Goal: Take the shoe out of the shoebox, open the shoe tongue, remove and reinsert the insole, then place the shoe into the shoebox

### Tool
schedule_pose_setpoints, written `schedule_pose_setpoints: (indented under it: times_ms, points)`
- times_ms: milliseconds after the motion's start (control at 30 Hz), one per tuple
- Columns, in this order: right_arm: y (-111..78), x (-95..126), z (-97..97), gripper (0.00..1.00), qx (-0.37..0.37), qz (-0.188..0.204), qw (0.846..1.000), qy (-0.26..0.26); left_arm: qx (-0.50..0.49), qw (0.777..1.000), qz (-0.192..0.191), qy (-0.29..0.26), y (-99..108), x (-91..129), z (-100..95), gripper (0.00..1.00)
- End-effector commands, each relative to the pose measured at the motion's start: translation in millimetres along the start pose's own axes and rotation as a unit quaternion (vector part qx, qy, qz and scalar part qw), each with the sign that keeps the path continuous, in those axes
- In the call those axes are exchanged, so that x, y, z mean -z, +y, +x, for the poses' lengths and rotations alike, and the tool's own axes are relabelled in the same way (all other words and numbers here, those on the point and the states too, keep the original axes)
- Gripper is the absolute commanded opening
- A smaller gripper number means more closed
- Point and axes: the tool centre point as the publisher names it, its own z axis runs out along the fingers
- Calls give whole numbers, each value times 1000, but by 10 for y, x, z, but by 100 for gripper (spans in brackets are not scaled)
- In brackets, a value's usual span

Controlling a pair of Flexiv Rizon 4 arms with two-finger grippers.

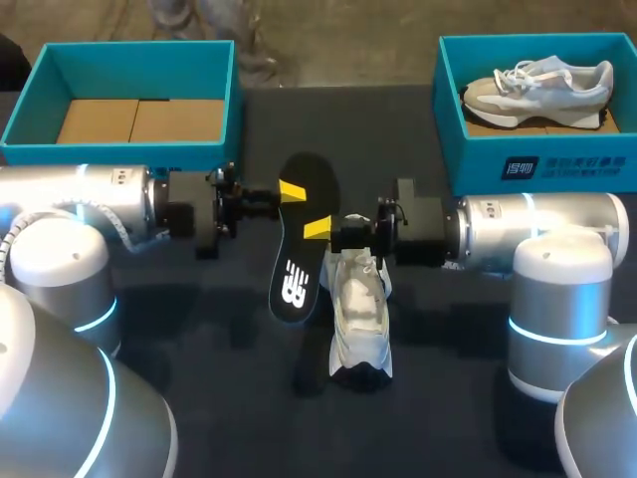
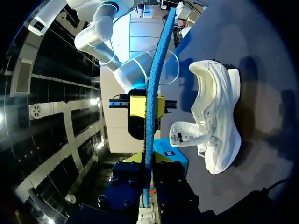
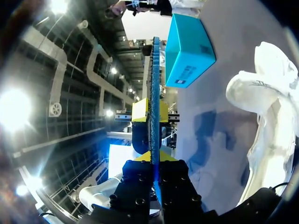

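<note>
Shoebox of teal cardboard (image 1: 129, 154), open with a brown floor, sits at 10 o'clock on the dark desk (image 1: 199, 339). Left pincer (image 1: 291, 191) is clenched on the black foam insole (image 1: 297, 257), held above mid-desk; right pincer (image 1: 318, 229) grips it too, from its 3 o'clock side. White lace-up shoe (image 1: 360, 319) lies at the insole's 4 o'clock. A second teal shoebox (image 1: 537, 164) at 2 o'clock holds a grey sneaker (image 1: 542, 90).

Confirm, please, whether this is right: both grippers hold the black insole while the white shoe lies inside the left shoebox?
Not quite: the head view shows the white shoe lying on the table, not inside the left shoebox. The left gripper and right gripper do hold the black insole.
</note>
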Motion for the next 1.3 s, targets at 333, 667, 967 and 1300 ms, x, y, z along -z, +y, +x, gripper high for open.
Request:
schedule_pose_setpoints:
  times_ms: [333,667,967,1300]
  points:
    - [6,13,-14,0,-6,4,1000,-2,-1,1000,-4,1,35,-48,24,0]
    - [16,214,-43,100,-21,50,997,-48,16,1000,7,3,-59,70,2,0]
    - [2,676,-103,100,15,57,993,-104,59,997,46,33,-281,271,16,0]
    - [27,1058,-55,100,81,47,987,-128,126,988,72,49,-534,340,94,0]
